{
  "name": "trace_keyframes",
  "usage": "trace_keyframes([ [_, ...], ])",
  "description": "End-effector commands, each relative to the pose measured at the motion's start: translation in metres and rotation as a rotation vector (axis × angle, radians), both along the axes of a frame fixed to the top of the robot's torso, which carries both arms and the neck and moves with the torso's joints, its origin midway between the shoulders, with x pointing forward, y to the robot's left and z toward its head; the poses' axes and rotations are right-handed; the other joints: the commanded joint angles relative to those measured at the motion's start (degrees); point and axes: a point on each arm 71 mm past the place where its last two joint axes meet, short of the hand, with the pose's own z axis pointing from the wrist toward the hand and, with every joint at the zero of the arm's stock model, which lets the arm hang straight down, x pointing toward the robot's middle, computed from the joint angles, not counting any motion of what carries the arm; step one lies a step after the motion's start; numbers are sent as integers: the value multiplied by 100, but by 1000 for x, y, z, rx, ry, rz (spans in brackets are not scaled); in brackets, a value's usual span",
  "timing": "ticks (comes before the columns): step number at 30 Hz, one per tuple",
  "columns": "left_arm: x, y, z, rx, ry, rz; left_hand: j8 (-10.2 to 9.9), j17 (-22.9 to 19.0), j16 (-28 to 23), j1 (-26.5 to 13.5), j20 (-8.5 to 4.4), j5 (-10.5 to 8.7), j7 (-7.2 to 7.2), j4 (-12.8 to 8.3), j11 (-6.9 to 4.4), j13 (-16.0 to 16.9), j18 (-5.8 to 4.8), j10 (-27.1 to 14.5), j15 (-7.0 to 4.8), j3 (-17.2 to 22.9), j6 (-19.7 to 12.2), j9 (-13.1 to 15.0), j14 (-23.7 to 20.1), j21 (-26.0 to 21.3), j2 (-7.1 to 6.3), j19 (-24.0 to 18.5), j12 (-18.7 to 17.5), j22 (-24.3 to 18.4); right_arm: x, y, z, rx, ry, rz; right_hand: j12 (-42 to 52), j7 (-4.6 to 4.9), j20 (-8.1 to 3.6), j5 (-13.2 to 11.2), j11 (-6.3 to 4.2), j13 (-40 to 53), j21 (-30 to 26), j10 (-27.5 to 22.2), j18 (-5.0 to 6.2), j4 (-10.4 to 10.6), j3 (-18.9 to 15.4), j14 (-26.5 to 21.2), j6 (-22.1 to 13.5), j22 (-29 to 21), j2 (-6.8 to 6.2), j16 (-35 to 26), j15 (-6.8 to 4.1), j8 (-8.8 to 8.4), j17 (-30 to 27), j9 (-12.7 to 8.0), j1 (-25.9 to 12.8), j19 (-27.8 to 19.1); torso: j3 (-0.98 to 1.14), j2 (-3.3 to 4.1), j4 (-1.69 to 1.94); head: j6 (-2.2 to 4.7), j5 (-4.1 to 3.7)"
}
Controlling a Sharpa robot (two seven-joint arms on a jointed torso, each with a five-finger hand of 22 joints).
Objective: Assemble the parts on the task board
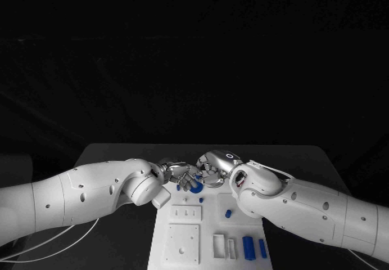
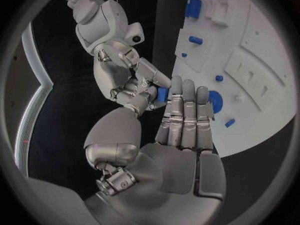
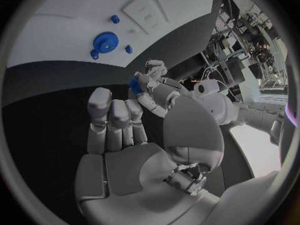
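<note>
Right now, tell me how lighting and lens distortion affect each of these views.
Head view: dark surroundings, light falling mainly on the white rectangular task board and the arms. Left wrist view: fisheye bends the board's straight edges; the small blue part pinched by the right robot hand stays legible. Right wrist view: same curving, with bright glare at the circle's rim.

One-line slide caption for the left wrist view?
Left hand and right hand meet around a small blue part beside the white task board, where a blue gear lies.
</note>
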Motion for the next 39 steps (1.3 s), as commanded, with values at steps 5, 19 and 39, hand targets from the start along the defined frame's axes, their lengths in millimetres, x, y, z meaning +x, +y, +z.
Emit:
trace_keyframes([
  [5, -1, -5, 3, -22, 1, -33, 22, -19, 35, 24, -39, -16, -3, -81, -18, 28, 10, 37, -4, 34, 62, 7, -23, 24, -24, -49, 45, 78, -1, 0, -5, -32, 17, 1, 21, 273, 16, 15, -8, 4, 21, 46, 332, -11, 36, 19, 548, 85, 59, -41, -4, 20, 1, 77, 20, 21, -2, 1, -2, -3, -1],
  [19, -1, -4, 3, -12, -1, -34, 67, -43, 128, 234, -58, -53, -62, -119, -69, 116, -1, 103, -28, 130, 208, 31, -2, 56, 38, -61, 151, 78, -1, 0, -5, -36, 21, 4, 17, 273, 17, 14, -8, 4, 20, 43, 332, -12, 40, 19, 548, 84, 60, -43, -4, 18, 0, 79, 18, 20, -4, 2, -1, -18, -6],
  [39, -1, -1, 3, 10, -16, -30, 218, -11, 481, 506, -144, 112, -227, -131, -218, 335, -68, 405, -133, 90, 588, 200, 106, 143, 325, -54, 437, 74, 0, -1, -7, -44, 29, 0, -21, 275, 18, 18, -7, -44, 17, -4, 332, -15, 43, 18, 541, 82, 50, -48, -3, 12, -2, 80, 15, 17, 3, 1, -4, -39, -19],
])
